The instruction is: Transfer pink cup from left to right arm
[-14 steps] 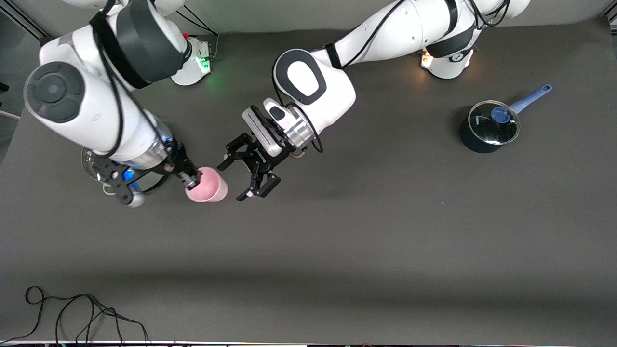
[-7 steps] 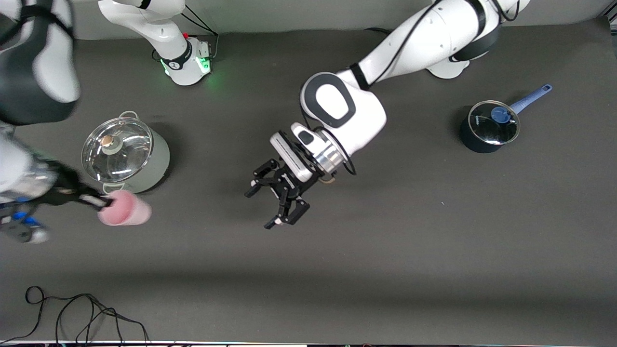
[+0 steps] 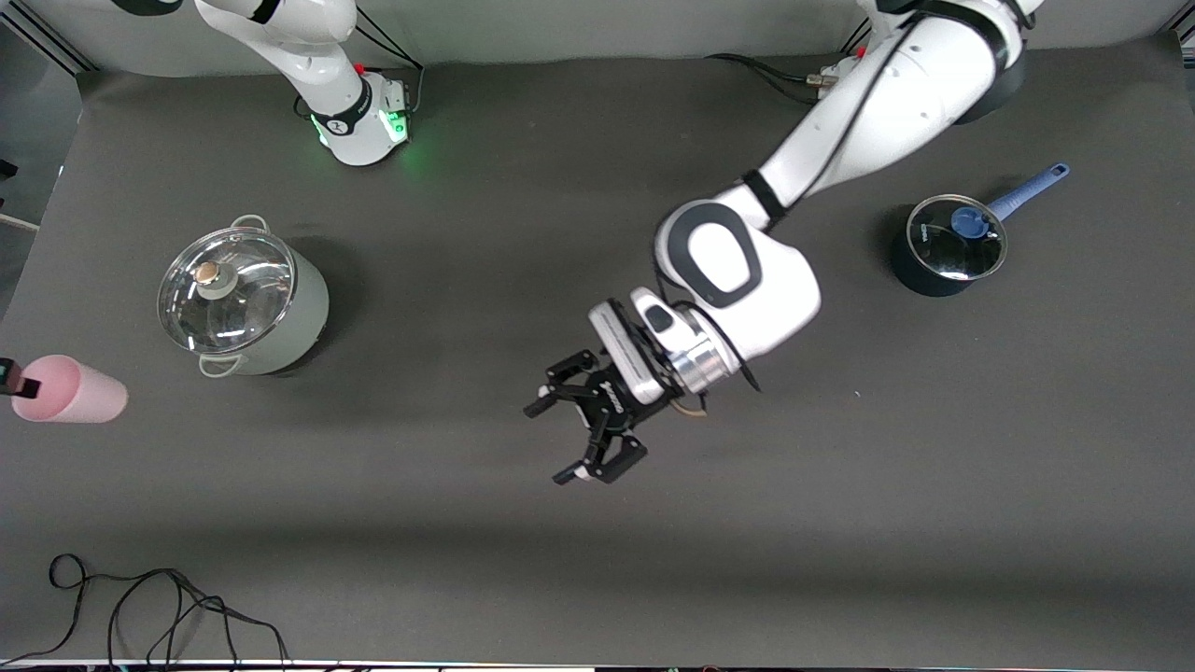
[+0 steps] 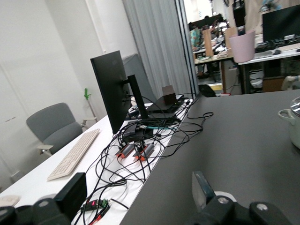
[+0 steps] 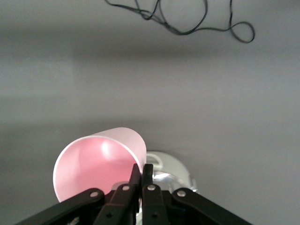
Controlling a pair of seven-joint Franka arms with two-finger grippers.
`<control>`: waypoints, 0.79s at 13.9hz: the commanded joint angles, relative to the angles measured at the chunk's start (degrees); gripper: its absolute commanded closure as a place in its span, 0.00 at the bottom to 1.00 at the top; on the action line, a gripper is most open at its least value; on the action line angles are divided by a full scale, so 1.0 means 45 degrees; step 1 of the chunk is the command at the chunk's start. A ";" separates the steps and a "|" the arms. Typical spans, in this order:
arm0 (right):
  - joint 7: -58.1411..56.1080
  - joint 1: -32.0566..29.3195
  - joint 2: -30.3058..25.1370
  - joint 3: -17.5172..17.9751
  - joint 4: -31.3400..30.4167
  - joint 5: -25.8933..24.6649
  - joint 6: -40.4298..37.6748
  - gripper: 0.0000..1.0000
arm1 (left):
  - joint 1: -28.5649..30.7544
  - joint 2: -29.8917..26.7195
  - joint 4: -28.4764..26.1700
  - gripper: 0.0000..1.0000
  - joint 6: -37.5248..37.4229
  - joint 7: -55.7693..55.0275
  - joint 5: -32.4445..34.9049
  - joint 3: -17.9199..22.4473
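The pink cup (image 3: 73, 392) is in the air over the table's edge at the right arm's end, roughly upright. My right gripper (image 3: 19, 380) is shut on its rim; only a fingertip shows in the front view. In the right wrist view the fingers (image 5: 142, 174) pinch the wall of the pink cup (image 5: 96, 161), one inside and one outside. My left gripper (image 3: 547, 445) is open and empty over the middle of the table, well apart from the cup. In the left wrist view both of its fingers (image 4: 201, 186) show, and the cup (image 4: 241, 46) stands far off.
A steel pot with a glass lid (image 3: 233, 299) stands toward the right arm's end, and also shows under the cup in the right wrist view (image 5: 171, 169). A dark saucepan with a blue handle (image 3: 948, 245) stands toward the left arm's end. A black cable (image 3: 149, 607) lies at the table's near edge.
The right gripper carried the pink cup from the middle out to the right arm's end of the table. The left gripper drew away toward the left arm's end, open and empty.
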 commanded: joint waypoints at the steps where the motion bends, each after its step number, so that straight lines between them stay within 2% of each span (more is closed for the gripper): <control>1: -0.0302 -0.0043 0.0309 0.0115 -0.1241 -0.0185 0.2083 1.00 | 0.1336 -0.1005 -0.1574 0.00 -0.1732 -0.0108 0.0360 0.0123; 3: -0.0691 -0.0063 0.0582 0.0116 -0.2261 -0.0010 0.3689 1.00 | 0.2389 -0.1026 -0.1809 0.00 -0.3468 -0.0186 0.1333 0.0143; 6: -0.0557 0.0111 0.1790 0.0232 -0.2265 0.0399 0.4589 1.00 | 0.4126 -0.1006 -0.2025 0.00 -0.6474 -0.0342 0.3051 0.0143; 8: -0.0498 0.0424 0.2610 0.0252 -0.2265 0.0965 0.5389 1.00 | 0.5571 -0.1026 -0.1909 0.00 -0.9148 -0.1819 0.5038 0.0143; 10: -0.0110 0.0696 0.3353 0.0252 -0.2226 0.1336 0.5920 1.00 | 0.6705 -0.1026 -0.1384 0.00 -1.1706 -0.3498 0.7169 0.0085; 11: -0.0049 0.0814 0.3550 0.0252 -0.2264 0.1377 0.6018 1.00 | 0.7175 -0.1064 -0.1033 0.00 -1.3015 -0.4357 0.7778 0.0065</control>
